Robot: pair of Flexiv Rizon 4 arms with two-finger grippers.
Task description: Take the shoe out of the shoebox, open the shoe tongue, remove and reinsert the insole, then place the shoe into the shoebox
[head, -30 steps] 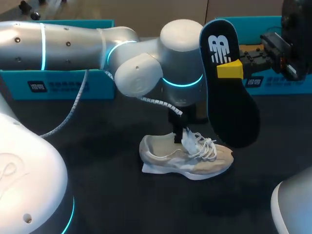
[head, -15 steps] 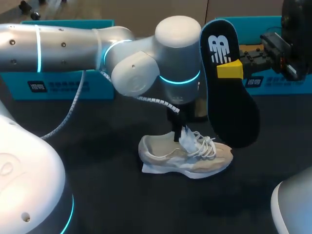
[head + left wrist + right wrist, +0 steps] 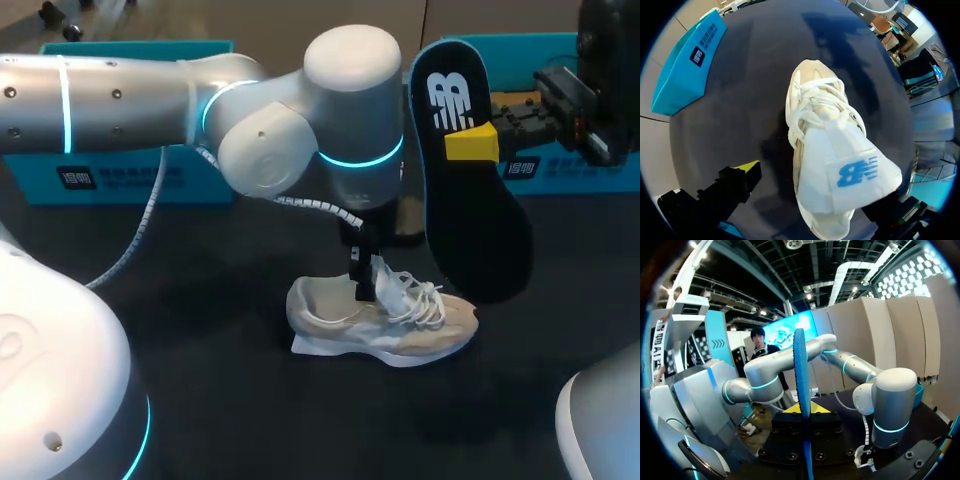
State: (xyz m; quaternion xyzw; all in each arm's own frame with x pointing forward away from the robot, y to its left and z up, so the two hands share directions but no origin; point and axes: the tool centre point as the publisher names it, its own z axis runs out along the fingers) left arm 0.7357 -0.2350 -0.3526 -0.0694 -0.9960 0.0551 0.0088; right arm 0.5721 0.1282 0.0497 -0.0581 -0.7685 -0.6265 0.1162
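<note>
Shoebox (image 3: 190,180) stood half hidden behind left arm (image 3: 150,100), insole (image 3: 800,370) was cut off past right gripper (image 3: 802,412), shoe (image 3: 812,107) heel lay behind tongue (image 3: 845,170), left gripper (image 3: 817,192) showed one yellow tip.

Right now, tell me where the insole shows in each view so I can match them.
Head view: the insole is held by the right gripper, above the toe of the shoe.
Left wrist view: not in it.
Right wrist view: edge-on, a thin blue strip between the gripper's fingers.
Shared landmark: the shoe, in head and left wrist views.
</note>
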